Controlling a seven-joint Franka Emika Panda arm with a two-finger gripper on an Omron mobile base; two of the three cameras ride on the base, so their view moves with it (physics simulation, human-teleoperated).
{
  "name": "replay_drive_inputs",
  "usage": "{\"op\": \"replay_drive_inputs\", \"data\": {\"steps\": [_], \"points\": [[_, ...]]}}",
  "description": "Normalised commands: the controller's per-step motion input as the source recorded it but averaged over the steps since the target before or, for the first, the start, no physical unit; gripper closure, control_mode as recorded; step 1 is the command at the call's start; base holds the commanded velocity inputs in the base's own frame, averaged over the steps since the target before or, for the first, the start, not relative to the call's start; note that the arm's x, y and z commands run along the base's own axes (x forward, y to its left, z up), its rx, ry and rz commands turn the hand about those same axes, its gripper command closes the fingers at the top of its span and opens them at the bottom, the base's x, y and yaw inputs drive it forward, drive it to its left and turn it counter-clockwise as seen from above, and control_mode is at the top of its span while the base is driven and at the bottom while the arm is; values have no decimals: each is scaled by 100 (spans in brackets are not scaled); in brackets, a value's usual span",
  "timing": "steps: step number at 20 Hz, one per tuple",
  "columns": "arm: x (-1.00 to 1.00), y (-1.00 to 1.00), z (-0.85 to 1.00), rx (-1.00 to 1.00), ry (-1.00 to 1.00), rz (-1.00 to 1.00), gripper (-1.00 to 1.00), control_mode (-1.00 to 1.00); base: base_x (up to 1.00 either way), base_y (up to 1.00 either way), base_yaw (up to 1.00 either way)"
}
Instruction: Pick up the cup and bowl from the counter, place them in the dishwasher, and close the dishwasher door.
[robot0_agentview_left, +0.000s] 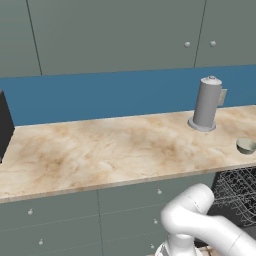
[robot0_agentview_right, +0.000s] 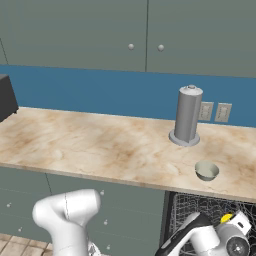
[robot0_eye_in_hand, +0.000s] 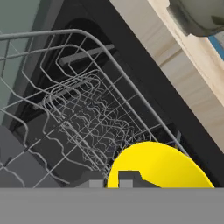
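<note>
The fingers (robot0_eye_in_hand: 127, 178) sit closed tight on a bright yellow, smooth rounded object, most likely the cup (robot0_eye_in_hand: 159, 166), held low over the wire rack (robot0_eye_in_hand: 87, 109) of the open dishwasher (robot0_agentview_right: 200, 210). So the step in hand looks like setting the cup into the rack; the next move calls for lowering it between the thin grey wires, letting go, then rising clear of the worktop's front edge to reach for the bowl.

The rack is a fine mesh of bent wire prongs against a dark cavity. Above the dishwasher, the worktop (robot0_agentview_right: 100, 145) is beige with tan-brown marble veining and a thin front edge. The bowl (robot0_agentview_right: 206, 170), small, shallow, pale grey-beige, rests on it directly above the dishwasher, near the front edge. Behind the bowl stands a tall matte grey canister (robot0_agentview_right: 187, 116) on a round base, against the blue wall (robot0_agentview_right: 100, 92).
</note>
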Motion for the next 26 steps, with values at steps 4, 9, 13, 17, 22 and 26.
{"op": "replay_drive_inputs", "data": {"steps": [4, 9, 13, 17, 22, 26], "points": [[4, 0, -5, -1, 0, 3, 100, -100, 0, 0, 0], [19, -2, -4, 0, 0, 2, 100, -100, 0, 0, 0], [28, -2, -11, 0, 0, 1, 100, -100, 0, 0, 0], [30, 0, -23, 0, 0, 0, 100, -100, 0, 0, 0], [25, -2, -27, 0, 0, 0, 100, -100, 0, 0, 0], [23, -4, -30, 0, 0, 0, 100, -100, 0, 0, 0]]}}
